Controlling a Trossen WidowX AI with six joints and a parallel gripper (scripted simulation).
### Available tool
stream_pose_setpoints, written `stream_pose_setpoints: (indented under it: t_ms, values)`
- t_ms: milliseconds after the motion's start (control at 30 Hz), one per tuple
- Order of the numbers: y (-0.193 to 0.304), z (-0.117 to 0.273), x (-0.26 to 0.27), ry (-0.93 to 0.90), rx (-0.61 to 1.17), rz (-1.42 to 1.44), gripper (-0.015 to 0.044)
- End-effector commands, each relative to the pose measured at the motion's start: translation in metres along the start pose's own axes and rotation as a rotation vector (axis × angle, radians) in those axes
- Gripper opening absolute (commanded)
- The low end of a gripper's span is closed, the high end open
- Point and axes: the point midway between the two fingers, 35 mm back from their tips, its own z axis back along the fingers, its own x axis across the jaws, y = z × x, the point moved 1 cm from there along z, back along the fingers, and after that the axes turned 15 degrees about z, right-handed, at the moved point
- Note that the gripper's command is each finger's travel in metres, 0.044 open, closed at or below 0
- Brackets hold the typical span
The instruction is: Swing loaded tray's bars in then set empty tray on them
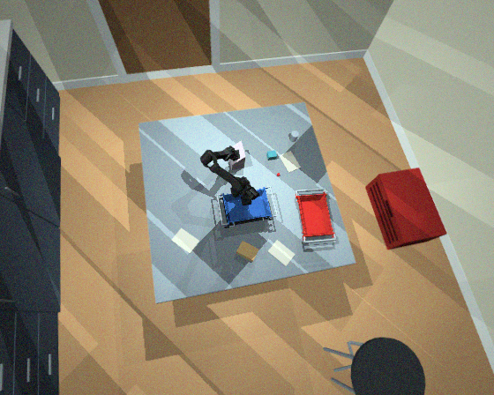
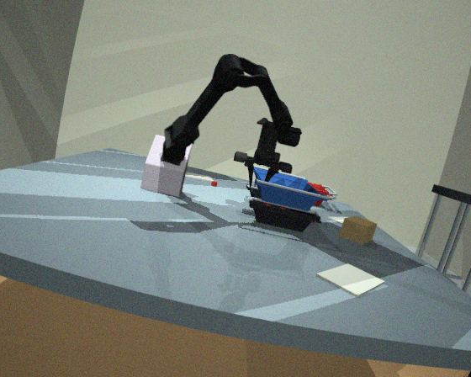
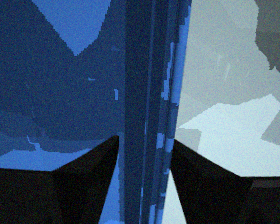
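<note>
Grey-blue table (image 1: 174,278) (image 2: 174,269), frame centre: blue tray (image 1: 247,212) (image 2: 288,195) (image 3: 136,100) sits above black tray (image 2: 283,216), likely bar-borne; gripper (image 1: 250,197) (image 2: 261,178) (image 3: 142,141) fingers apart astride its wall, presumably releasing.

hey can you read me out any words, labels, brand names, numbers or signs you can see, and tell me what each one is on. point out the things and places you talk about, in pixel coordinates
There are none that I can read. The blue tray (image 1: 248,211) (image 2: 288,198), the red tray (image 1: 315,216), the cardboard-coloured block (image 1: 248,251) (image 2: 357,230) and the red cabinet (image 1: 409,212) show no lettering. Any tiny print on the black arm (image 1: 222,173) (image 2: 201,103) would be too small to read.
</note>
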Motion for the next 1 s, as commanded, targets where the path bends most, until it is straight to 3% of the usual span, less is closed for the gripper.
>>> stream_pose_setpoints:
  t_ms: [0,433,700,967]
  values:
    - [0.001,-0.001,-0.002,0.006,0.002,0.007,0.0249]
    - [0.001,-0.001,-0.002,0.006,0.002,0.007,0.044]
    - [0.0,0.003,0.0,0.001,0.001,0.002,0.044]
    - [0.002,0.044,0.006,0.001,0.008,0.005,0.044]
